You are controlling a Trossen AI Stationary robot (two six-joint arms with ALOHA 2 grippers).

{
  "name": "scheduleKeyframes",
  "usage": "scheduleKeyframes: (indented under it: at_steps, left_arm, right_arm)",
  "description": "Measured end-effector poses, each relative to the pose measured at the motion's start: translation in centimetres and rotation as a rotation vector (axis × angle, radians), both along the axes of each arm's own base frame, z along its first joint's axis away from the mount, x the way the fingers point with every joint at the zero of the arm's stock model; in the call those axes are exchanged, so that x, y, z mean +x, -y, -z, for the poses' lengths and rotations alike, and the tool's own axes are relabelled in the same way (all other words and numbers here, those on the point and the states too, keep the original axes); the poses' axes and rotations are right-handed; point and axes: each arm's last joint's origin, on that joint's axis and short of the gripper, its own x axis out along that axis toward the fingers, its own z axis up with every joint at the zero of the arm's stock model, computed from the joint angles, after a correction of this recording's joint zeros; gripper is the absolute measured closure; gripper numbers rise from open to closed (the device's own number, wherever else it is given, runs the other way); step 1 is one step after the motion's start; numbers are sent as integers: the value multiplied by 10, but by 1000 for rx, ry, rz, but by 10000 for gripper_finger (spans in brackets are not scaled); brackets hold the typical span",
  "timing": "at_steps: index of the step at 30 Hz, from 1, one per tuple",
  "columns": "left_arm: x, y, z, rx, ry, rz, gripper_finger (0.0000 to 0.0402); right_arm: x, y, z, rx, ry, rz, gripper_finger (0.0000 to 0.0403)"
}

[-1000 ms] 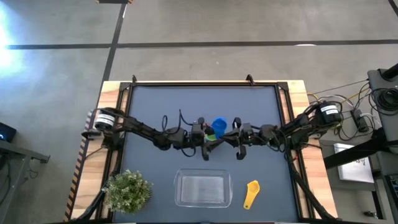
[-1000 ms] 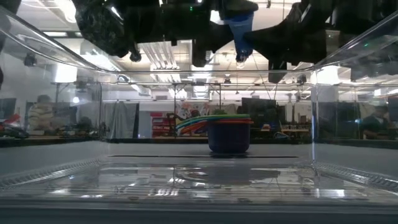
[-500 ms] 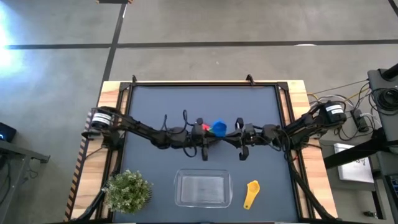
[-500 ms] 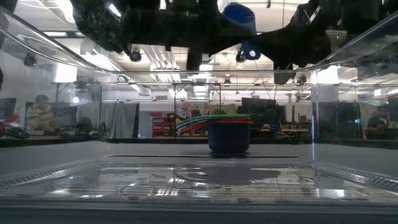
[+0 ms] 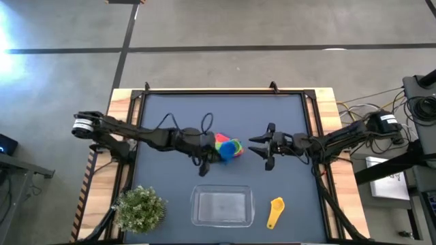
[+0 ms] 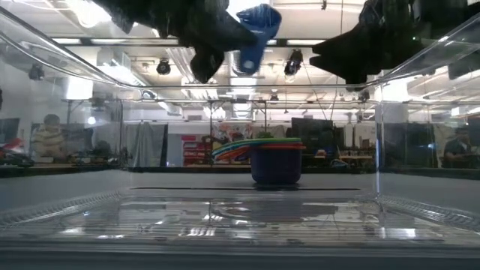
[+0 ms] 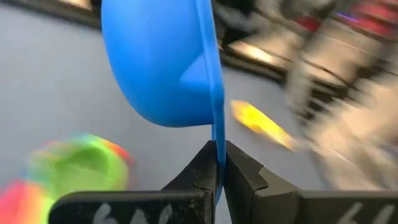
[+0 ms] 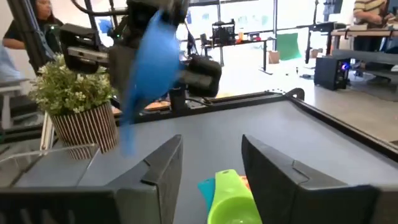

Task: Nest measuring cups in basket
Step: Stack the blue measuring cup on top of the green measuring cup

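One yellow cup point(image 5: 274, 212) lies beside the clear basket point(image 5: 222, 207) near the table's front. Mid-table, left gripper point(image 5: 208, 148) pinches the blue cup point(image 7: 165, 62) by its handle above the nested stack point(image 5: 227, 147). Right gripper point(image 5: 262, 148), fingers spread, empty, hangs just beside.

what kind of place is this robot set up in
Probably an open lab or workshop: polished concrete floor, ceiling track lights, and desks with computer gear beyond the dark table, with people seated there.

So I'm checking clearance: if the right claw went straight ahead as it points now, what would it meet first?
Probably the blue cup held by the left claw; depth is unclear.
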Motion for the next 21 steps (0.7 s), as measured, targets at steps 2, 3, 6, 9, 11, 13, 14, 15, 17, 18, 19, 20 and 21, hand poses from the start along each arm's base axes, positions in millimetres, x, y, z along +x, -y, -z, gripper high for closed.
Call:
scheduleKeyframes:
  at_steps: [2, 3, 6, 9, 11, 13, 14, 15, 17, 18, 19, 20, 21]
  left_arm:
    - [-2, -3, 2, -63, -33, 125, 401]
    - [-3, -5, 4, -67, -43, 175, 401]
    - [-5, -15, 8, -84, -80, 264, 401]
    - [-8, -33, 14, -144, -130, 292, 401]
    - [-8, -47, 19, -191, -153, 306, 401]
    - [-7, -59, 26, -240, -176, 297, 401]
    - [-7, -66, 30, -267, -191, 285, 401]
    - [-6, -72, 34, -299, -205, 277, 401]
    - [-5, -81, 42, -351, -228, 278, 401]
    - [-5, -84, 47, -371, -241, 281, 401]
    - [-4, -86, 52, -388, -257, 282, 402]
    - [-2, -87, 56, -401, -270, 281, 402]
    - [0, -89, 60, -416, -280, 288, 402]
  right_arm:
    - [-3, 0, -3, -4, -3, -4, 240]
    - [-4, 0, -4, -5, -8, -6, 237]
    - [-7, 0, -7, 5, 1, -11, 232]
    - [-9, 0, -10, 14, 12, -21, 232]
    - [-10, -1, -10, 16, 14, -27, 233]
    - [-10, -2, -10, 16, 15, -29, 235]
    - [-10, -2, -10, 15, 13, -28, 236]
    - [-10, -2, -9, 15, 10, -28, 237]
    - [-9, -2, -8, 14, 1, -28, 239]
    - [-9, -2, -7, 14, -2, -28, 240]
    - [-8, -2, -6, 14, -5, -28, 241]
    - [-8, -2, -6, 13, -7, -28, 241]
    - [-8, -2, -5, 13, -10, -28, 241]
